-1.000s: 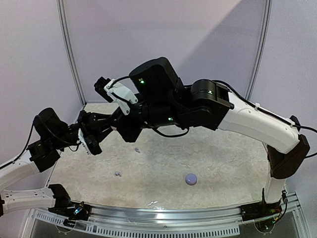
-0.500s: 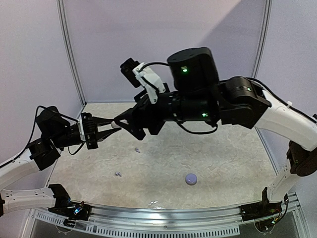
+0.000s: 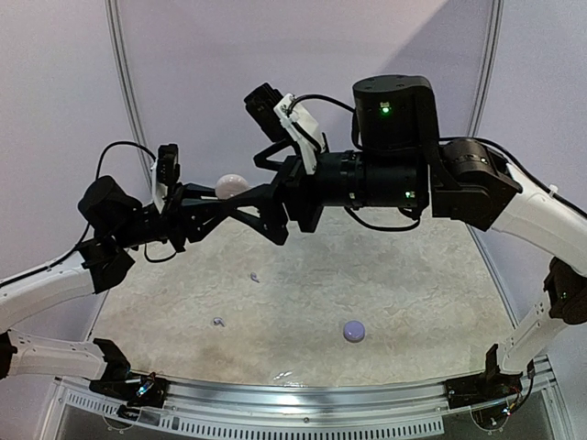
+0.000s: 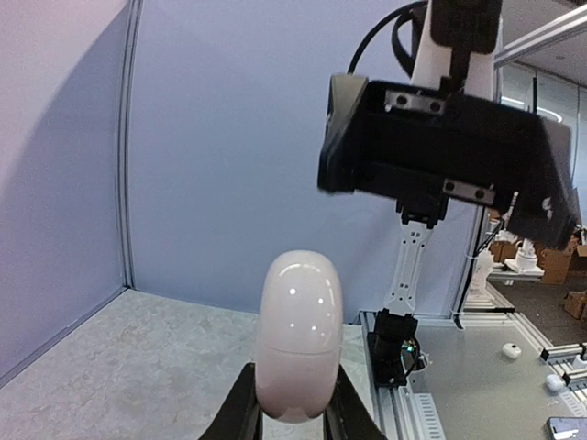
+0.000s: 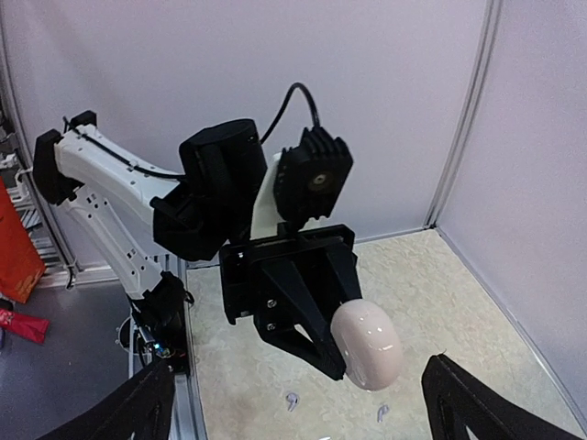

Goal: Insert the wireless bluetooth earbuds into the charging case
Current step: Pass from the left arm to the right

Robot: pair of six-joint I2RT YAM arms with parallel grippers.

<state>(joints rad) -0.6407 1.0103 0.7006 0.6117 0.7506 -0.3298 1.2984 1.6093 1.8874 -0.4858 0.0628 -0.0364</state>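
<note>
Left hand (image 4: 292,410) pinches the smooth, glossy, egg-shaped charging case (image 4: 298,321); right hand (image 3: 260,213) gapes wide, empty.

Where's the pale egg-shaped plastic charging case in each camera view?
Top external: pale egg-shaped plastic charging case is upper left of centre, held above the table.
Left wrist: bottom centre.
Right wrist: lower centre-right.
Shared landmark: black left gripper clamping it, seen in all three.

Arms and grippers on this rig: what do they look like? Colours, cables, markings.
Left arm and right arm: white link shells, black joint housings with green lights, loose black cables. Left gripper and right gripper: matte black, tapered fingers. White brackets carry the wrist cameras.
</note>
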